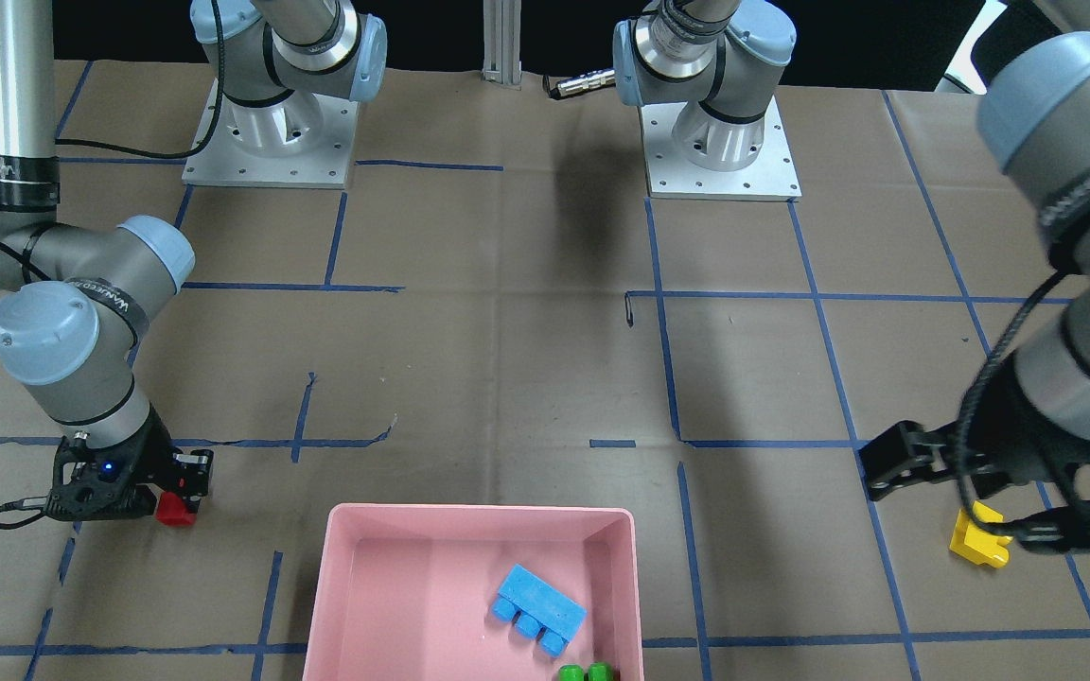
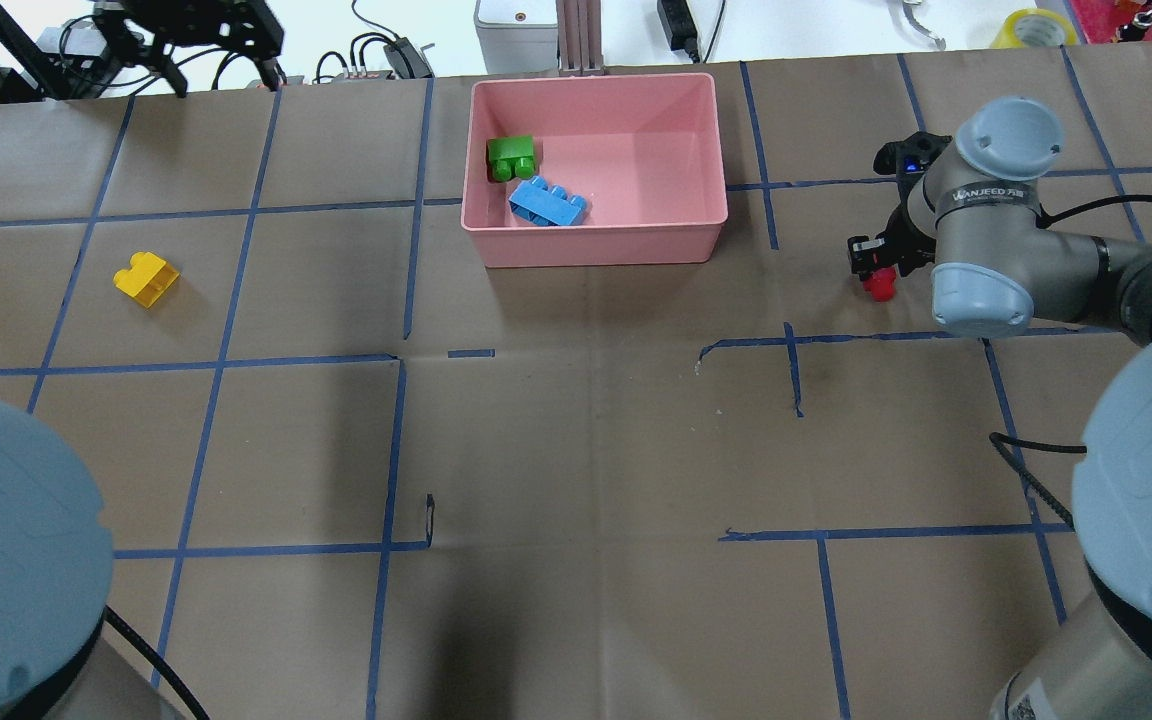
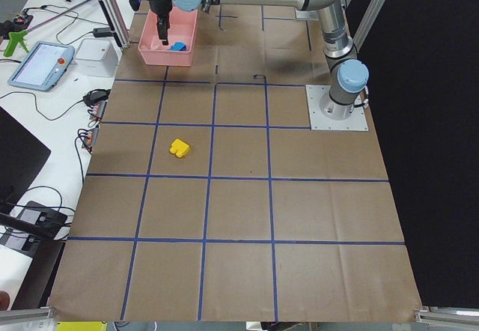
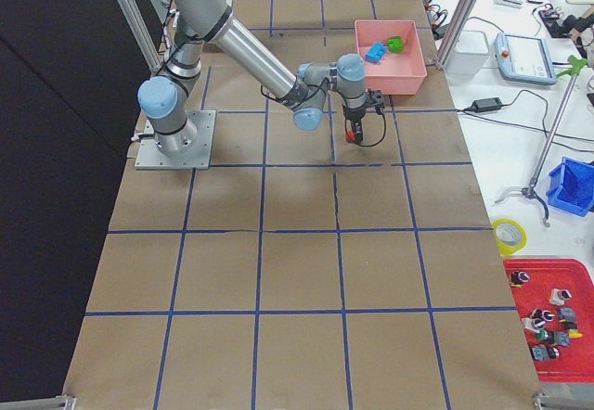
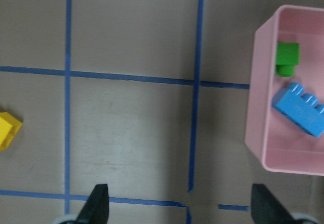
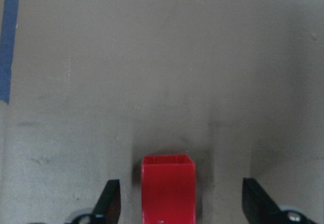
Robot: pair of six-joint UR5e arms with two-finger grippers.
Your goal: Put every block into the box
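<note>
The pink box (image 2: pixel 596 245) stands at the table's far middle and holds the light-blue block (image 2: pixel 546 203) and the green block (image 2: pixel 511 157). The red block (image 2: pixel 878 288) lies on the table right of the box. My right gripper (image 6: pixel 177 203) is open, low over the table, with the red block (image 6: pixel 168 186) between its fingers and a gap on each side. The yellow block (image 2: pixel 146 278) lies alone at the far left. My left gripper (image 5: pixel 182 206) is open and empty, high above the table between the yellow block (image 5: pixel 7 128) and the box (image 5: pixel 258 107).
Blue tape lines (image 2: pixel 406 250) grid the brown paper table cover. The two arm bases (image 1: pixel 266 142) stand on metal plates at the robot's side. Cables and devices (image 2: pixel 376 55) lie beyond the far edge behind the box.
</note>
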